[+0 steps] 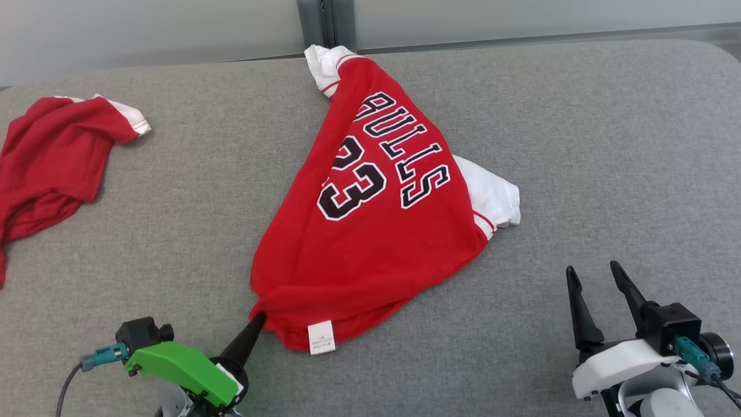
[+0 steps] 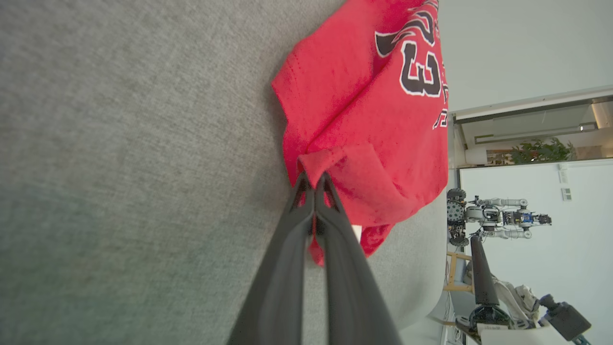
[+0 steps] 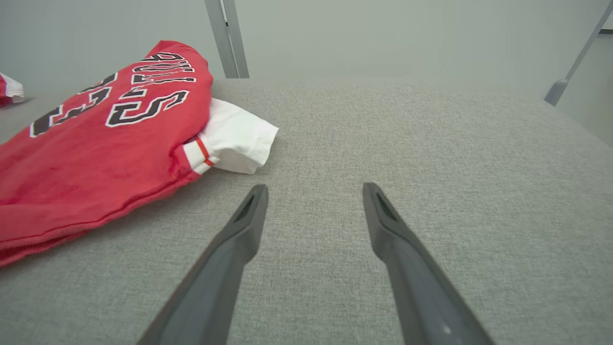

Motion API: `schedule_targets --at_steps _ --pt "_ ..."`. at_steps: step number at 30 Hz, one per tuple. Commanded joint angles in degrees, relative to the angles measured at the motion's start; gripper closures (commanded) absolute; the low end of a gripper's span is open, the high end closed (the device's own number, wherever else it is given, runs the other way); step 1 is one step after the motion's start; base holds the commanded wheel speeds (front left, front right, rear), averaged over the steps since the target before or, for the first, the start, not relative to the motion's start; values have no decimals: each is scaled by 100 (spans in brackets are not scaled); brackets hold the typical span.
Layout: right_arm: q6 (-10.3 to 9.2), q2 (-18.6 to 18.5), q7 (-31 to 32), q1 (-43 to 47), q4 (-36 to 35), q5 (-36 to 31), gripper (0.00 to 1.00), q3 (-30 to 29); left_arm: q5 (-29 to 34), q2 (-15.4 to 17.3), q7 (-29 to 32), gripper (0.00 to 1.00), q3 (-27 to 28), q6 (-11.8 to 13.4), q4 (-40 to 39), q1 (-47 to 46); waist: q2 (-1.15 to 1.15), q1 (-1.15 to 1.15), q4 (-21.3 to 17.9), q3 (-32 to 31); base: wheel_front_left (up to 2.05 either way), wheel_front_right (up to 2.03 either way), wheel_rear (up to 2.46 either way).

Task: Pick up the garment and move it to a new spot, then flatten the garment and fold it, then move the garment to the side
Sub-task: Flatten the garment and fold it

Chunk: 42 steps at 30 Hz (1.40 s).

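Note:
The garment [image 1: 370, 231] is a red jersey with white sleeves and black "BULLS 23" lettering, lying bunched in a rough triangle on the grey surface [image 1: 608, 145]. My left gripper [image 1: 259, 317] is shut on the garment's near left corner; in the left wrist view the left gripper [image 2: 313, 178] pinches a small fold of red cloth [image 2: 364, 120]. My right gripper [image 1: 593, 272] stands open above bare fabric at the lower right, apart from the jersey. In the right wrist view the right gripper [image 3: 313, 191] holds nothing, and the garment [image 3: 96, 143] lies to its left with one white sleeve [image 3: 234, 139] nearest.
A second red garment with white trim [image 1: 52, 156] lies crumpled at the far left. A grey post [image 1: 327, 23] and a pale wall rise behind the surface's far edge. Another robot [image 2: 493, 218] stands in the room beyond.

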Motion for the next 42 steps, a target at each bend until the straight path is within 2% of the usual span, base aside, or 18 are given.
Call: schedule_targets --at_steps 1,2,3,4,7,12,19,23,31,32,33,34,39,42 --pt "-2 -27 0 -4 -6 -37 0 -25 93 -25 -94 85 29 -31 212 -124 0 0 -21 23 0 0 0" --pt "-2 -19 0 24 -1 -37 0 -33 159 -29 -208 56 53 -39 387 -160 0 0 -29 21 0 0 0" --pt "-2 -10 0 44 9 -37 0 -38 204 -36 -290 22 61 -46 521 -168 0 0 -38 11 0 0 0" --pt "-2 3 0 66 21 -29 0 -46 259 -41 -422 3 76 -59 642 -155 0 0 -54 -10 0 0 0" --pt "-2 37 0 130 41 -1 0 -73 349 -55 -713 0 131 -71 745 41 0 0 -86 -75 0 0 0" --pt "-2 97 0 240 46 15 0 -100 454 -18 -1008 0 123 -84 277 522 0 0 -87 -203 0 0 0" --pt "-2 144 0 229 46 32 0 -78 705 -69 -988 0 -152 289 -550 897 0 0 -36 -252 0 0 0" --pt "-2 155 0 122 51 25 0 -18 1069 -43 -920 0 -378 581 -440 682 0 0 -62 -192 0 0 0" --pt "-2 151 0 79 25 21 0 -52 1196 -121 -989 0 -382 629 -4 363 0 0 -238 -64 0 0 0" --pt "-2 152 0 97 34 22 0 -72 1228 -111 -1021 34 -372 644 73 338 0 0 -259 -51 0 0 0" --pt "-2 153 0 109 36 23 0 -76 1271 -94 -1053 56 -378 614 123 311 0 0 -270 -44 0 0 0" --pt "-2 157 0 123 35 19 0 -86 1251 -104 -1073 100 -379 566 168 292 0 0 -281 -37 0 0 0" --pt "-3 166 0 203 66 14 0 -136 1069 -48 -830 100 -505 182 28 351 0 0 -251 -99 0 0 0" --pt "-2 175 0 223 71 17 0 -144 780 157 -675 100 -404 -1 -430 444 0 0 -191 -186 0 0 0"
